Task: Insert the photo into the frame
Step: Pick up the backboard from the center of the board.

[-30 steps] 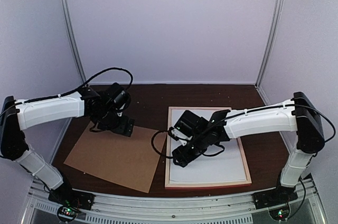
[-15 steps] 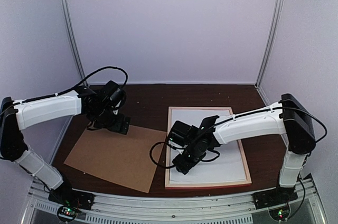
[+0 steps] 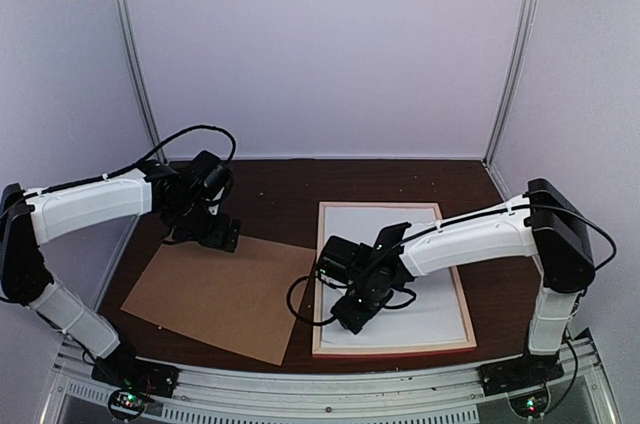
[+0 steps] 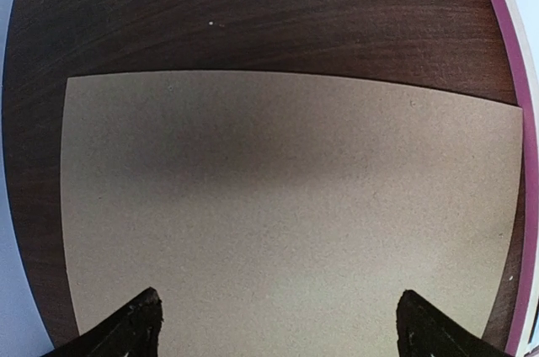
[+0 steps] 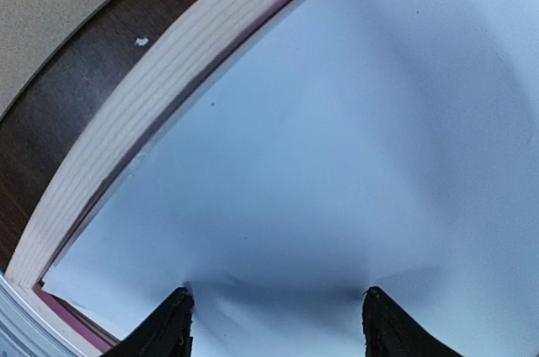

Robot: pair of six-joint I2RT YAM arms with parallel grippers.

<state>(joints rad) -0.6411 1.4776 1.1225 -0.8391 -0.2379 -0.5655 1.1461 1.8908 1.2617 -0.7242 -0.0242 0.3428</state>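
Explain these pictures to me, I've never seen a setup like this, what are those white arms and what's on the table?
Those are two robot arms, left and right, bolted at the near edge of a table. The wide picture looks down from above and behind them; the other two come from a camera on each wrist, so the black tips at the bottom are that arm's own fingers. On the table lie a brown cardboard board and a picture frame, pale wood upward, with a white sheet inside. The left tool hangs open over the board, holding nothing. The right tool, fingertips apart, rests on the white sheet.
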